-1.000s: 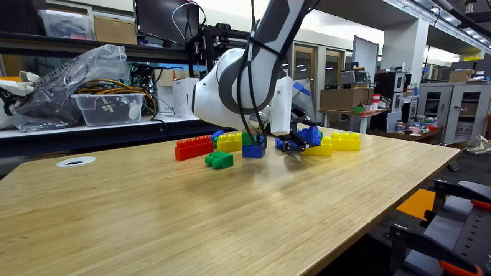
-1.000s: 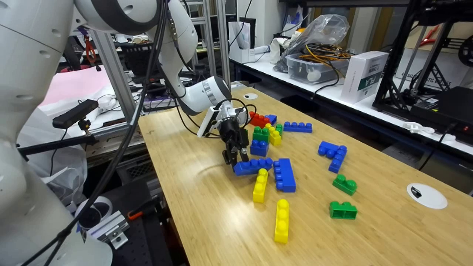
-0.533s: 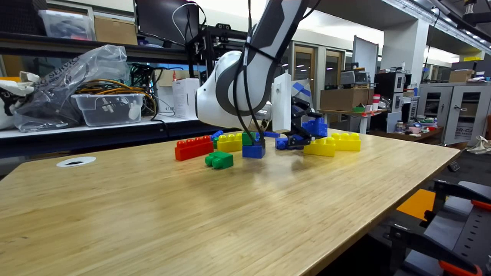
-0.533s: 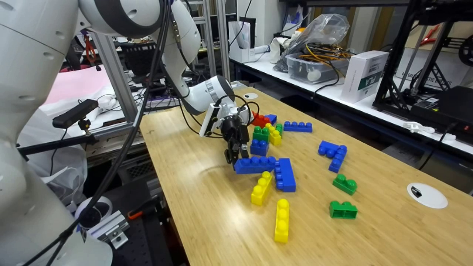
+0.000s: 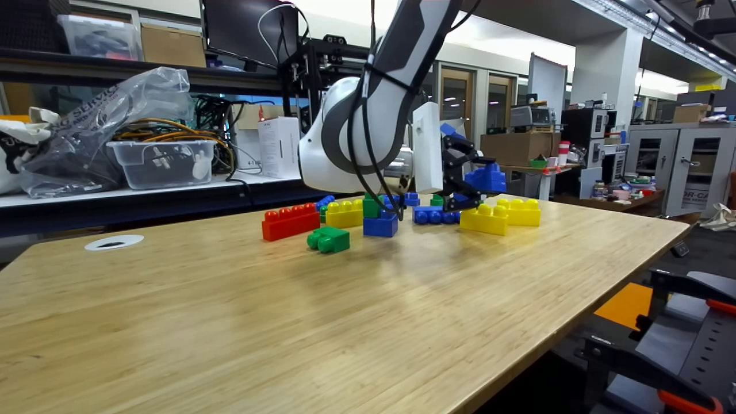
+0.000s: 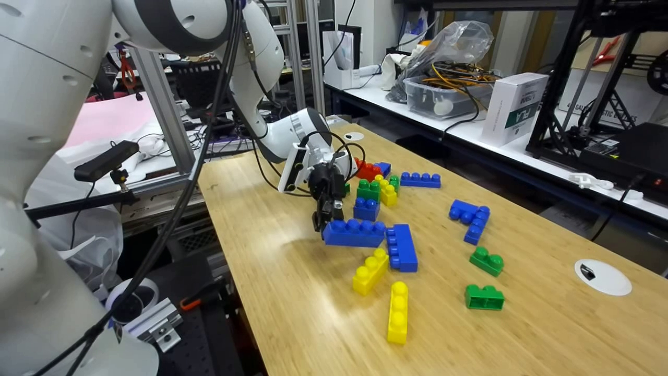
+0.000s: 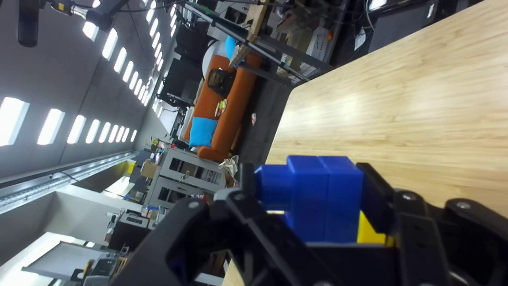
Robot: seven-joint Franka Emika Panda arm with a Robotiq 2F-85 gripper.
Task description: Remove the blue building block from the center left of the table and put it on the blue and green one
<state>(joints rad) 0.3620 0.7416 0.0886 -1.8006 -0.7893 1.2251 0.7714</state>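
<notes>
Pincer [image 7: 311, 192], one: jaws part-way apart, clamped on the long blue brick [image 6: 354, 236] at its studded top and its underside.

Long blue brick: four studs; held up off the light-wood surface [image 6: 302, 292] in both exterior views. Bearings that follow are taken from it, as it appears in an exterior view.

Green-on-blue stack [image 6: 367, 201]: standing on the surface, near, at one o'clock; green part uppermost.

Blue brick on its side [image 6: 404, 248]: near, between three and four o'clock, studs facing nine.

Yellow three-stud brick [image 6: 370, 273]: near, five o'clock, studs up.

Second yellow brick [image 6: 397, 316]: five o'clock, farther out, studs up.

Red brick [image 6: 367, 171]: about twelve o'clock, partly hidden.

Far blue four-stud brick [image 6: 420, 181]: two o'clock.

Blue brick pair [image 6: 475, 226]: three o'clock, set at an angle, well apart.

Two-stud green brick [image 6: 486, 262]: between three and four o'clock, well apart.

Hollow-faced green brick [image 6: 484, 300]: four o'clock, well apart.
</notes>
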